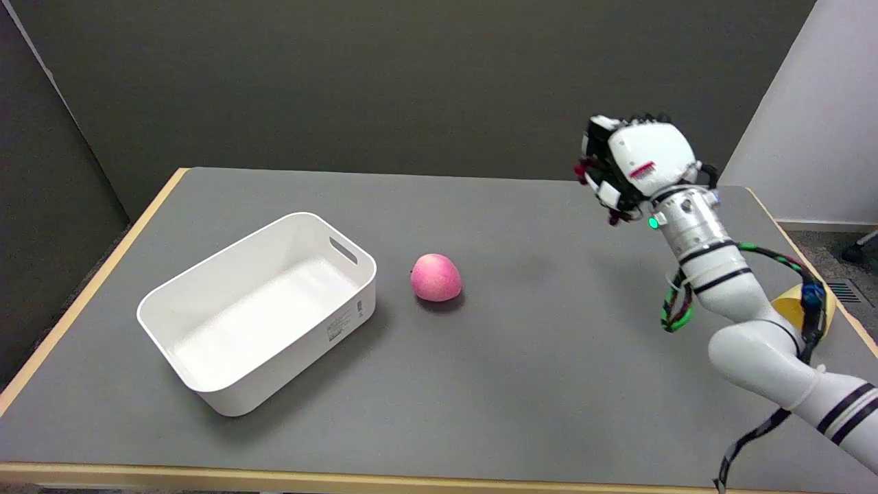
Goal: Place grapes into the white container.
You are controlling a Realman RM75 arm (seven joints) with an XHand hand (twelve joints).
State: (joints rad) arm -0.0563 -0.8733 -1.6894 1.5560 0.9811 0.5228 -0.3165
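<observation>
My right hand (634, 165) hangs in the air above the table's far right, its white back turned to the camera and its fingers curled in. Small dark red bits of the grapes (615, 218) peek out under and beside the fingers; most of the bunch is hidden inside the hand. The white container (357, 274), a rectangular tub with a handle slot, stands on the left half of the table, far to the left of the hand. Nothing lies inside it.
A pink round fruit (435, 277) lies on the grey table (549, 357) just right of the container. A yellow object (796, 307) sits near the right edge, mostly hidden behind my arm.
</observation>
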